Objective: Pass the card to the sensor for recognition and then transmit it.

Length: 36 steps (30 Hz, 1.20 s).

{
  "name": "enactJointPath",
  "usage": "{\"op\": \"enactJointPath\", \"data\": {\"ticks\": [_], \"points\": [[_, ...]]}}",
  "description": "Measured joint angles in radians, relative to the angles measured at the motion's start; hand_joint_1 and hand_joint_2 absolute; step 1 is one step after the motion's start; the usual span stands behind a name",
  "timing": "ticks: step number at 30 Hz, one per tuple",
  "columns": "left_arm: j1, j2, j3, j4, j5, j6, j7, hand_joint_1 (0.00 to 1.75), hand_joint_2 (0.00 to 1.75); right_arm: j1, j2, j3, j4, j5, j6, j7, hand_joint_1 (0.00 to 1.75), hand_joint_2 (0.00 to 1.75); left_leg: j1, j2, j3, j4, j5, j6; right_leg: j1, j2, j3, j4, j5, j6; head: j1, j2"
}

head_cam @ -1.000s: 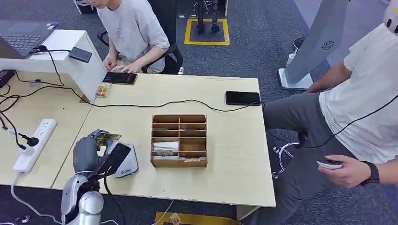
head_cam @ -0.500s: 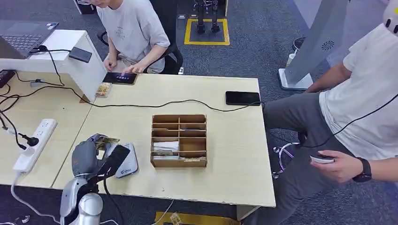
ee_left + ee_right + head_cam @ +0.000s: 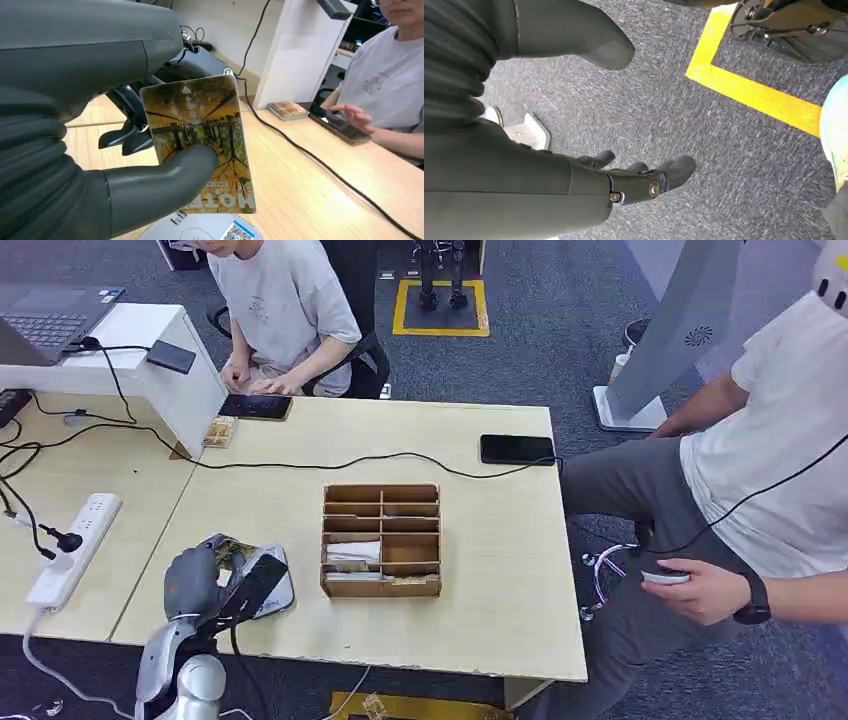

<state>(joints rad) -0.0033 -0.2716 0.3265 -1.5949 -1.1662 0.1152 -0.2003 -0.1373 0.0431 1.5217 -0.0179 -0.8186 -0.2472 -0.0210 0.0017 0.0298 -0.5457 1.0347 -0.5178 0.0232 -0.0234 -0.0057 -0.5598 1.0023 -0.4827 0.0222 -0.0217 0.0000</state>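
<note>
Fingers [image 3: 135, 107] of left hand [image 3: 200, 580] pinch one card [image 3: 200, 140] over one sensor [image 3: 272, 595]; right hand [image 3: 574, 150] empty — fingers spread.

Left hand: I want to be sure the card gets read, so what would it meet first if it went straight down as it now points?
Probably the card reader on the table, just under the left hand and its card; depth is unclear.

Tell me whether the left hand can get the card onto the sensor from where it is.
Probably yes: the left hand holds the card just above the sensor, nothing between them.
</note>
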Motion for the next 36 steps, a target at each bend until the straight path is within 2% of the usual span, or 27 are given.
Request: {"op": "enactJointPath", "data": {"ticks": [9,30,36], "points": [[-0.003,0.001,0.000,0.058,-0.053,0.016,0.026,1.75,1.75,-0.002,0.000,0.021,0.000,-0.018,0.003,0.002,0.00,1.75,0.000,0.000,0.000,0.000,0.000,0.000,0.000,0.000,0.000,0.000,0.000,0.000,0.000,0.000],[-0.025,0.002,0.000,0.171,-0.113,0.036,0.039,1.75,1.75,-0.003,0.001,0.031,0.000,-0.016,0.001,-0.003,0.00,1.75,0.000,0.000,0.001,0.000,0.000,0.000,0.000,0.000,0.001,0.000,0.000,0.000,0.000,0.000],[-0.049,0.003,0.000,0.216,-0.156,0.060,0.047,1.75,1.75,-0.003,0.001,0.031,0.000,-0.004,0.004,0.001,0.00,1.75,0.000,0.000,0.001,0.000,0.000,0.000,0.000,0.000,0.002,0.000,0.000,0.000,0.000,0.000]]}}
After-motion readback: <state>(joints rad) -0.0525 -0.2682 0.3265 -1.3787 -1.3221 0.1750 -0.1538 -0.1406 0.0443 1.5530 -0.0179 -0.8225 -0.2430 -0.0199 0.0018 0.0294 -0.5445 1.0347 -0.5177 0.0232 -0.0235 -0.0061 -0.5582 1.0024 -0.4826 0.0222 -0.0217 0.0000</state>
